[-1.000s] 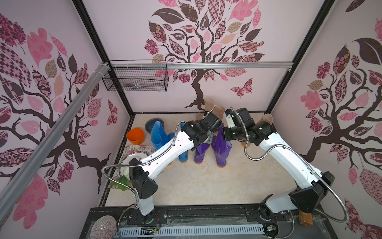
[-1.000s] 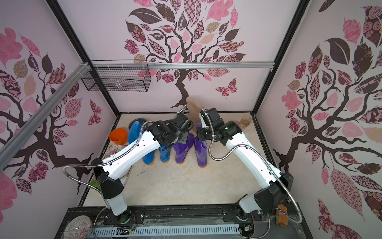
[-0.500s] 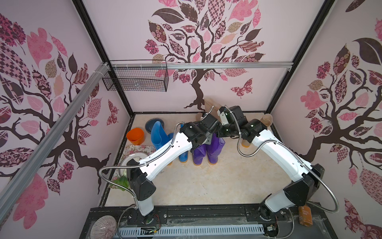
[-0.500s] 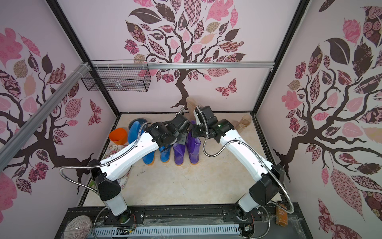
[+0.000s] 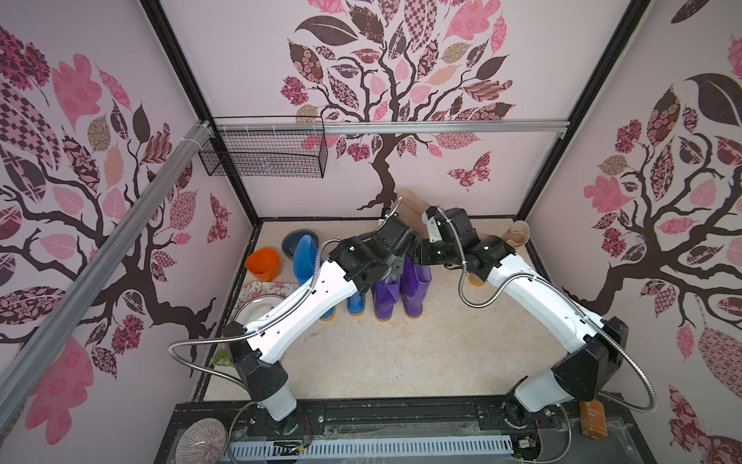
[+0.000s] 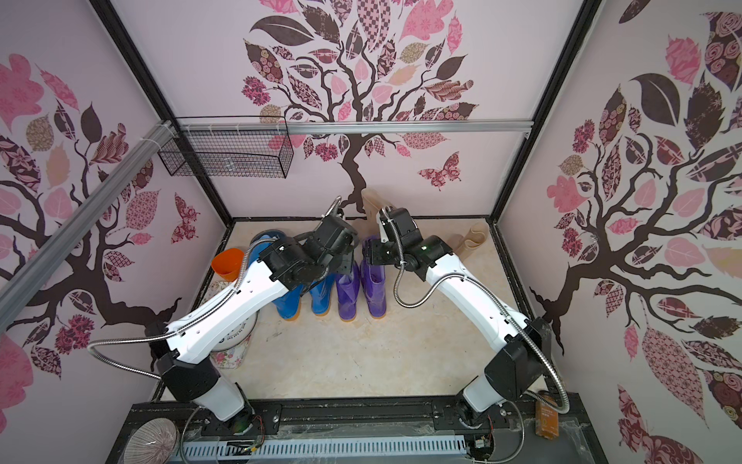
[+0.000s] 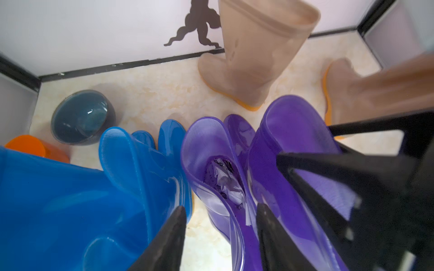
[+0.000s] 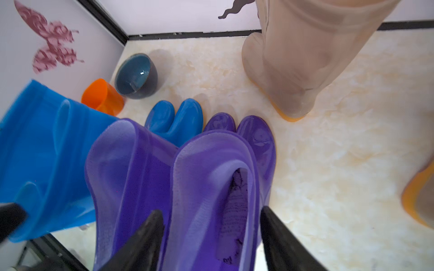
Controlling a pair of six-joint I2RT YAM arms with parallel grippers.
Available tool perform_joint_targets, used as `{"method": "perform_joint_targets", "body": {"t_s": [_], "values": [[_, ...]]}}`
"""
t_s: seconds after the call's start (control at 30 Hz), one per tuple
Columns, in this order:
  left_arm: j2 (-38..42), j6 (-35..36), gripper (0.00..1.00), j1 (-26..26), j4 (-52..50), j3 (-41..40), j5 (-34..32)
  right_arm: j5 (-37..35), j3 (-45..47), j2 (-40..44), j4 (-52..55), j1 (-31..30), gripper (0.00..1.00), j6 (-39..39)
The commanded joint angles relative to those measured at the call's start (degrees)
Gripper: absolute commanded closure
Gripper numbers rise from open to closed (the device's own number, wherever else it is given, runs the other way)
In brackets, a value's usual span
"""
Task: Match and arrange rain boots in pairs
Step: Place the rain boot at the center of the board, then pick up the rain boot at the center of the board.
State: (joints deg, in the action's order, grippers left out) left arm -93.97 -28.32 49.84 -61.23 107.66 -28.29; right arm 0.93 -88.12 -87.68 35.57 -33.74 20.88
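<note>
Left gripper (image 7: 220,206) hangs with jaws apart over the near purple boot (image 5: 387,297), and one wall of its cuff stands between the fingers, unpinched. Right gripper (image 8: 210,209) is spread wide as well, a finger on either side of the far purple boot (image 5: 415,289); I cannot tell whether they touch it. Taking the back wall as twelve, I see four boots upright in a row near centre, toes toward twelve. The blue boots (image 8: 175,124) stand at nine o'clock of the purples. One beige boot (image 7: 256,54) stands at twelve by the wall, the second beige boot (image 6: 475,241) at two. The orange cup (image 5: 263,263) and grey-blue bowl (image 7: 82,117) sit at ten.
</note>
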Motion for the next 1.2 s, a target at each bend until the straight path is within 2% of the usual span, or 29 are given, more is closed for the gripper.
{"method": "perform_joint_targets", "body": {"t_s": [0.0, 0.2, 0.4, 0.57, 0.8, 1.07, 1.17], "values": [[1.9, 0.7, 0.45, -0.3, 2.5, -0.5, -1.0, -3.9, -2.8, 3.4, 1.3, -0.3, 0.20, -1.0], [2.9, 3.1, 0.41, -0.3, 3.4, 0.0, -0.6, -6.2, -6.8, 3.0, 4.4, -0.2, 0.07, -4.3], [4.7, 6.8, 0.38, -0.3, 5.6, -0.1, -0.5, -10.4, -13.6, 1.3, 8.2, 0.7, 0.02, -10.6], [6.0, 10.4, 0.36, -0.3, 8.1, -0.9, 0.0, -4.8, -22.3, -4.7, 10.1, 7.5, 0.02, -14.9], [6.2, 14.7, 0.30, -0.3, 9.0, -1.9, 1.3, -5.4, -35.2, -17.6, 11.9, 8.3, 0.01, -21.9], [8.3, 16.7, 0.26, -1.3, 10.6, -6.0, 1.4, -3.0, -40.6, -25.4, 5.8, 9.5, 0.01, -26.9], [9.1, 17.3, 0.26, -1.6, 10.4, -7.4, 0.6, -6.1, -43.6, -29.4, 7.1, 9.5, 0.03, -28.5]]}}
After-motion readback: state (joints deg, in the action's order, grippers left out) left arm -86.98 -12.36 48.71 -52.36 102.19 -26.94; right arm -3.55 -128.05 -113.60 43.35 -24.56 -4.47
